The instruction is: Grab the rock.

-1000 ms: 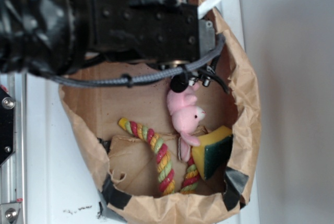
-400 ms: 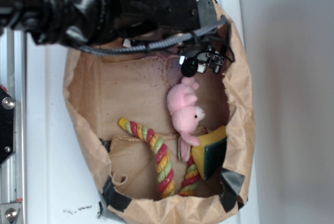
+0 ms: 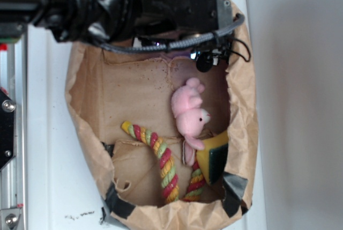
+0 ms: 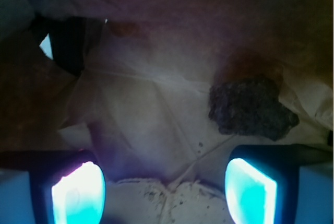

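Brown paper bag point(image 3: 86, 128) on white desk point(image 3: 43, 133). Hand point(image 4: 164, 190) spread, empty, inside bag's top end. Rock point(image 4: 249, 106) on bag floor, at one o'clock from hand, just beyond right finger point(image 4: 250, 190).

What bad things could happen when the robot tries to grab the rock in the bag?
The rock sits off to one side, just ahead of one finger of the open pincer, not between the two. Closing now would probably miss it or nudge it away. The paper bag is soft and wrinkly around the rock, so a finger might catch or tear it. It is also dark in there, so aiming is harder.
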You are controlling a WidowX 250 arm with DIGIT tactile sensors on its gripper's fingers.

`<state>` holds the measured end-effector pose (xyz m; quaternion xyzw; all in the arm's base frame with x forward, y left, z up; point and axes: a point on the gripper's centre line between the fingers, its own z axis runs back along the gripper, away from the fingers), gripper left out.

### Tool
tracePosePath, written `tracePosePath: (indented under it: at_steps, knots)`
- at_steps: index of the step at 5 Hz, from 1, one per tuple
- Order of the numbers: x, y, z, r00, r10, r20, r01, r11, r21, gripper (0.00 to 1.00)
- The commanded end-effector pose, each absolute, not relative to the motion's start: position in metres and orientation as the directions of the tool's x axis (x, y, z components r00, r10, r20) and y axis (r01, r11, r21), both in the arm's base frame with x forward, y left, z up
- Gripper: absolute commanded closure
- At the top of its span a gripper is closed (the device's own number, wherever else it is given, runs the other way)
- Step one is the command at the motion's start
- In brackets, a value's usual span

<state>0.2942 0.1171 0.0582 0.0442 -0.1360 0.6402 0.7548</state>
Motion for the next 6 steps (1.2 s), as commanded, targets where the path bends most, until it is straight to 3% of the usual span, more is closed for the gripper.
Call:
tracePosePath:
  at_steps: [1, 3, 4, 6]
  knots:
    - [0.289, 0.126, 0.071, 0.085, 0.950, 0.301, -0.980, 0.134, -0.147, 0.00]
    - [0.289, 0.126, 0.071, 0.085, 0.950, 0.301, -0.980, 0.134, -0.147, 0.00]
    - [0.292, 0.143, 0.054, 0.059, 0.964, 0.261, -0.985, 0.098, -0.139, 0.00]
    - [0.267, 0.149, 0.038, 0.085, 0.961, 0.263, -0.994, 0.099, -0.040, 0.00]
